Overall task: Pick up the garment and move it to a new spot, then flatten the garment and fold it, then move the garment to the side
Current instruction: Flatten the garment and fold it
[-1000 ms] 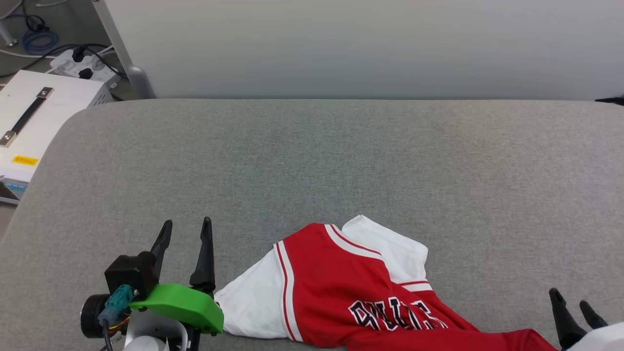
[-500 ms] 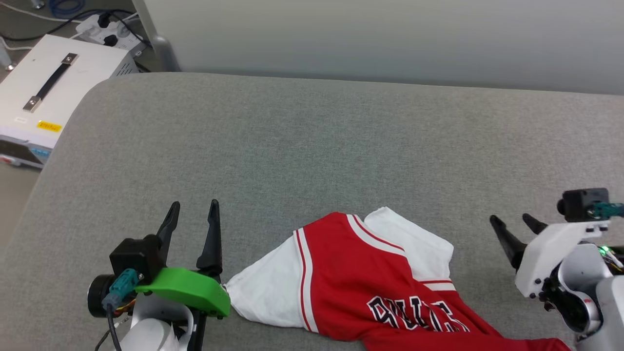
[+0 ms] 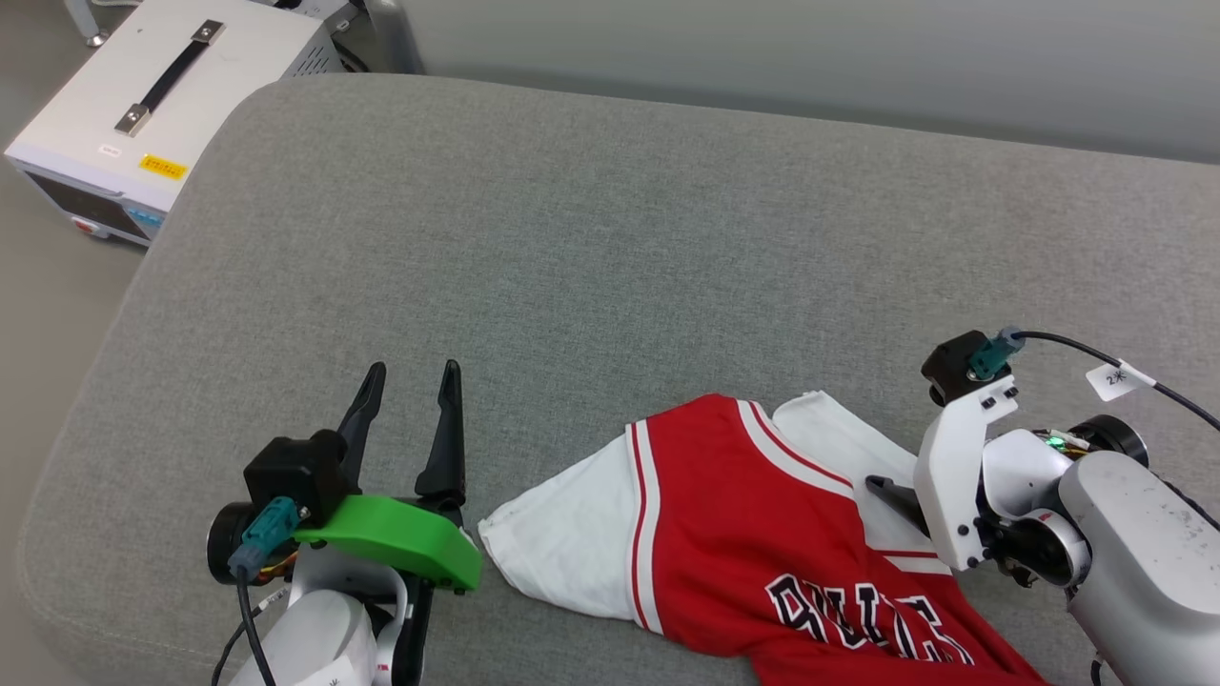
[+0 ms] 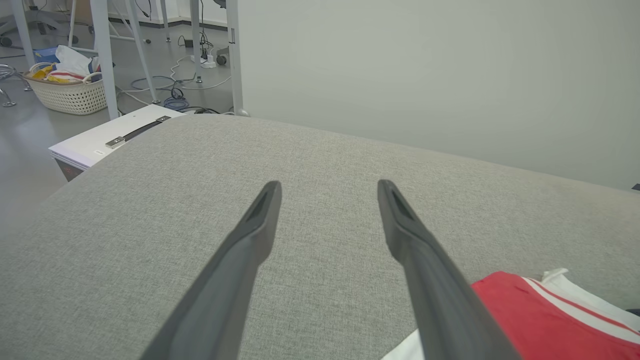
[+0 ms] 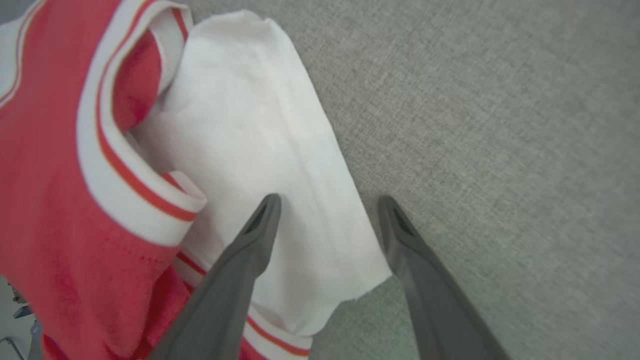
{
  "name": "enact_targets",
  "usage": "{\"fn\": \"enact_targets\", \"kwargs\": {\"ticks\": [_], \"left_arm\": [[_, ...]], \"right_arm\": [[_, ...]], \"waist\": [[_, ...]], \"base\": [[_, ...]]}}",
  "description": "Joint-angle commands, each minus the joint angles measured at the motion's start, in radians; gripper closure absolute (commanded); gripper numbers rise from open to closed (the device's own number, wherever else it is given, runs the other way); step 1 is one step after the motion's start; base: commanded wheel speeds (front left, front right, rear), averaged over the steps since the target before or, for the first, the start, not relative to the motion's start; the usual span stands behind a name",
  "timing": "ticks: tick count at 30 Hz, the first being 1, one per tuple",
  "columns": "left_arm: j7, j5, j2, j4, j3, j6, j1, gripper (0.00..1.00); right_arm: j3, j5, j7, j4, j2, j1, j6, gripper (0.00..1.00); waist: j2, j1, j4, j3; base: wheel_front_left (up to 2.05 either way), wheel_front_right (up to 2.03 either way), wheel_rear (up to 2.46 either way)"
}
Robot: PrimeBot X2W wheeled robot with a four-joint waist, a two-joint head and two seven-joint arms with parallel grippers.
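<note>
The garment (image 3: 724, 514), a red jersey with white sleeves and a black-and-white print, lies crumpled near the front edge of the grey padded surface (image 3: 620, 238). My right gripper (image 3: 882, 488) is open and points down at the garment's right white sleeve (image 5: 260, 140). In the right wrist view the right gripper (image 5: 330, 200) straddles that sleeve's outer edge, one finger over the cloth and one over bare padding. My left gripper (image 3: 413, 373) stands open and empty just left of the other white sleeve (image 3: 562, 543). Its wrist view shows the left gripper (image 4: 328, 185) above bare padding, with the garment (image 4: 540, 320) at the lower right.
A white case with a black handle (image 3: 162, 86) stands on the floor off the surface's far left corner. A pale wall (image 4: 425, 75) runs behind the surface. A basket (image 4: 70, 92), table legs and cables are on the floor further left.
The camera has tilted and turned, shifting the whole picture. My right arm has come in from the lower right and now hangs over the garment's right sleeve. The left gripper has kept its pose.
</note>
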Motion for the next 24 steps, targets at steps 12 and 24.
{"fn": "enact_targets", "kwargs": {"ticks": [12, 24], "left_arm": [[-0.020, 0.013, -0.029, 0.040, 0.016, -0.029, -0.027, 0.00], [-0.018, 0.011, -0.015, 0.052, 0.030, -0.020, 0.002, 0.00]], "right_arm": [[0.144, 0.113, 0.123, 0.133, 0.012, -0.066, -0.001, 1.00], [-0.075, 0.087, -0.058, 0.156, -0.017, -0.151, -0.001, 1.00]], "waist": [[0.0000, 0.0000, 0.009, 0.031], [0.0000, 0.0000, -0.026, -0.024]], "base": [[0.00, 0.00, 0.00], [0.00, 0.00, 0.00]]}}
